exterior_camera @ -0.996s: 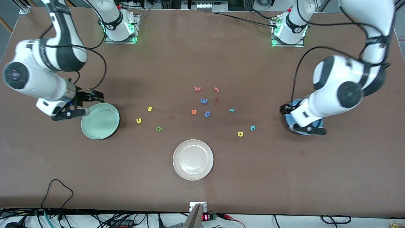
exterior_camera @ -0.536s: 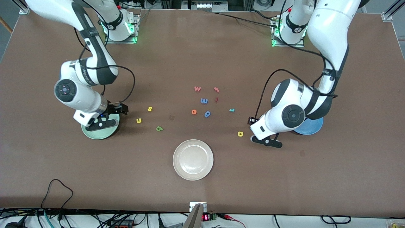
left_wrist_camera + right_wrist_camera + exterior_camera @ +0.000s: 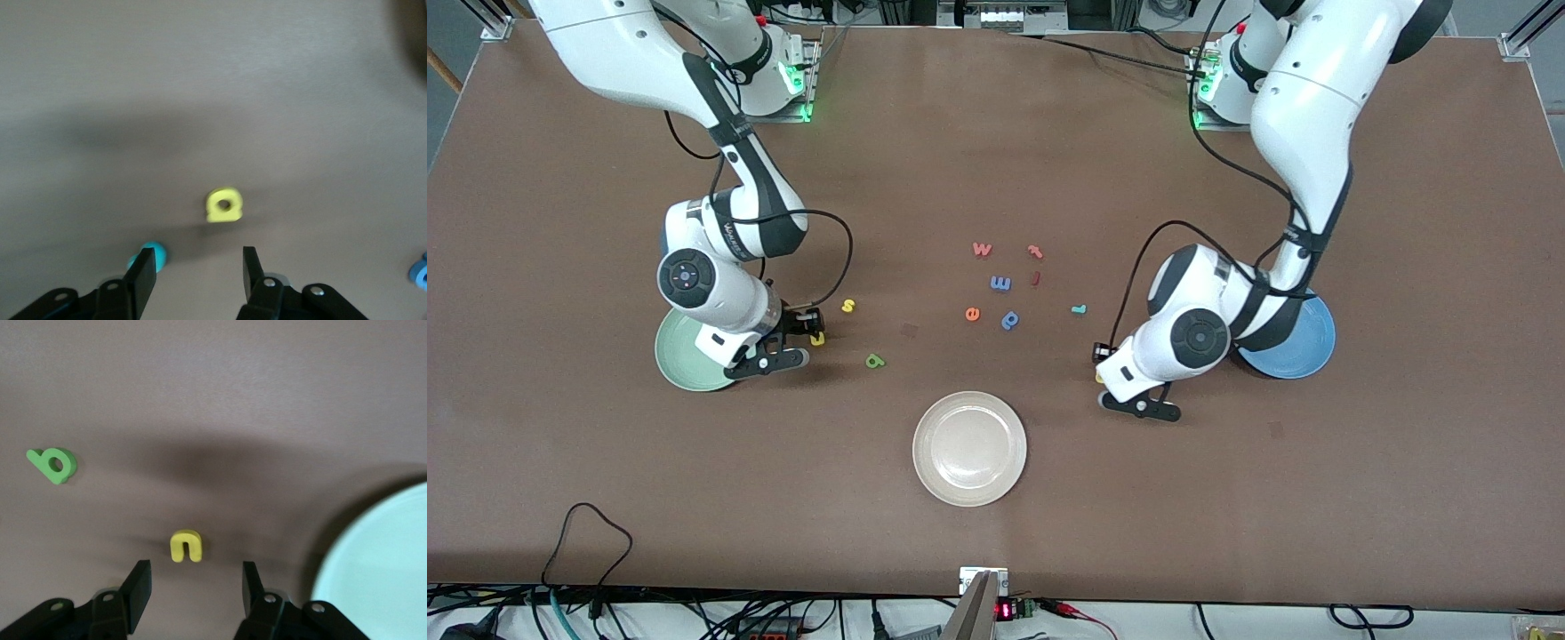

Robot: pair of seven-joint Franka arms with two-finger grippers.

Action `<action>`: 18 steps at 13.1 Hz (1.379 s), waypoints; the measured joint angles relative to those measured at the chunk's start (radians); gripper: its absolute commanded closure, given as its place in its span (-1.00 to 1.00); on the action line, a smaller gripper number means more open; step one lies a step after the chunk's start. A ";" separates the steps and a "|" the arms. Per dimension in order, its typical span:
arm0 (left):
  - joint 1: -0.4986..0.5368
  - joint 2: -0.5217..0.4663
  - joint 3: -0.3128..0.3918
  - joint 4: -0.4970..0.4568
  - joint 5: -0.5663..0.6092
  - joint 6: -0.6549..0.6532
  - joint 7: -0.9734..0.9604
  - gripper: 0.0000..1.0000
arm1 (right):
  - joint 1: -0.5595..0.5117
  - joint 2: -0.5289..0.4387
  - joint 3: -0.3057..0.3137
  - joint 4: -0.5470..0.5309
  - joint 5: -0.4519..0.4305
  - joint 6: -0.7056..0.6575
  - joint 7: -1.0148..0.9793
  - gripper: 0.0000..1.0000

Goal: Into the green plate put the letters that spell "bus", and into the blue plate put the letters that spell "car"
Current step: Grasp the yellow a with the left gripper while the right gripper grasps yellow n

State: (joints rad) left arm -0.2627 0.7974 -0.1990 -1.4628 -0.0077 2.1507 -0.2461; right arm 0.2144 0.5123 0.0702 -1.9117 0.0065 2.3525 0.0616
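The yellow u (image 3: 185, 546) lies on the table just ahead of my open right gripper (image 3: 195, 577), beside the green plate (image 3: 380, 573). From the front, that right gripper (image 3: 800, 340) hangs low by the u (image 3: 816, 339), and its arm covers part of the green plate (image 3: 676, 364). The yellow s (image 3: 848, 306) and the green b (image 3: 875, 361) lie nearby. My left gripper (image 3: 197, 260) is open, and the yellow a (image 3: 225, 205) lies just ahead of it. The teal c (image 3: 155, 253) lies partly hidden behind one fingertip. The teal r (image 3: 1079, 309) lies toward the middle. The blue plate (image 3: 1307, 347) shows past the left arm.
An off-white plate (image 3: 969, 449) sits nearer the front camera, midway along the table. A cluster of other letters lies in the middle: a salmon w (image 3: 982, 249), a blue m (image 3: 1000, 284), an orange e (image 3: 972, 313) and a blue p-like one (image 3: 1010, 319).
Both arms swung in from their plates toward the middle and came down. The right gripper went from the green plate to the u, the left from the blue plate to the a. Both jaws narrowed.
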 measured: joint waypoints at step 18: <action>-0.014 0.061 0.013 0.007 0.013 0.092 -0.044 0.57 | 0.032 0.073 -0.007 0.003 -0.001 0.040 0.065 0.03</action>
State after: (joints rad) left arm -0.2766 0.8579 -0.1862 -1.4555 0.0048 2.2426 -0.2905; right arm 0.2467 0.5857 0.0636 -1.9087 0.0052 2.3920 0.1262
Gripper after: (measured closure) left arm 0.564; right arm 0.511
